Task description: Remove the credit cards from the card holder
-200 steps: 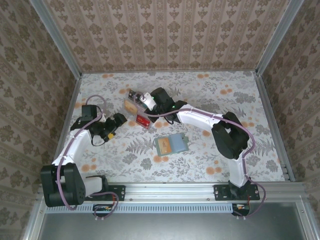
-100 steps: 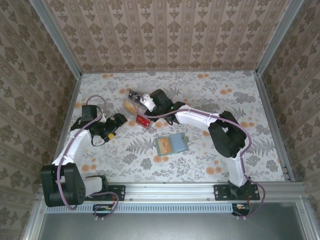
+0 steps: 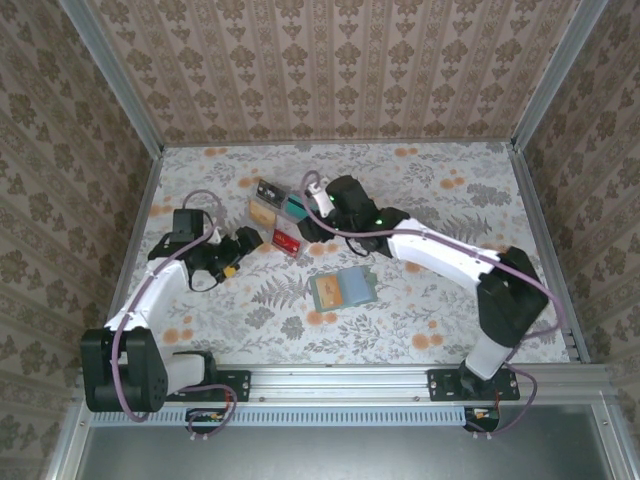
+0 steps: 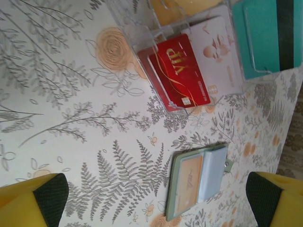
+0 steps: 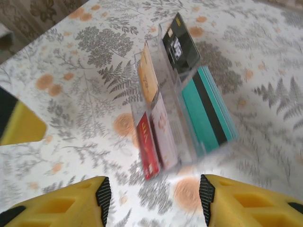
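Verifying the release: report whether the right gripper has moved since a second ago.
Yes. The right gripper has pulled back rightward, off the clear tray, which stayed put.

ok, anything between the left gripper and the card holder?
Nothing visible. The open left gripper faces the flat grey-green bifold card holder across bare floral tabletop; the clear plastic card tray sits off that line.

We record: bare floral-print table (image 3: pixel 450 300) on every side of the flat grey-green bifold card holder (image 3: pixel 342 288); clear plastic compartment tray (image 3: pixel 283 220) near, beyond it; right gripper (image 5: pixel 152 196) close by the tray.
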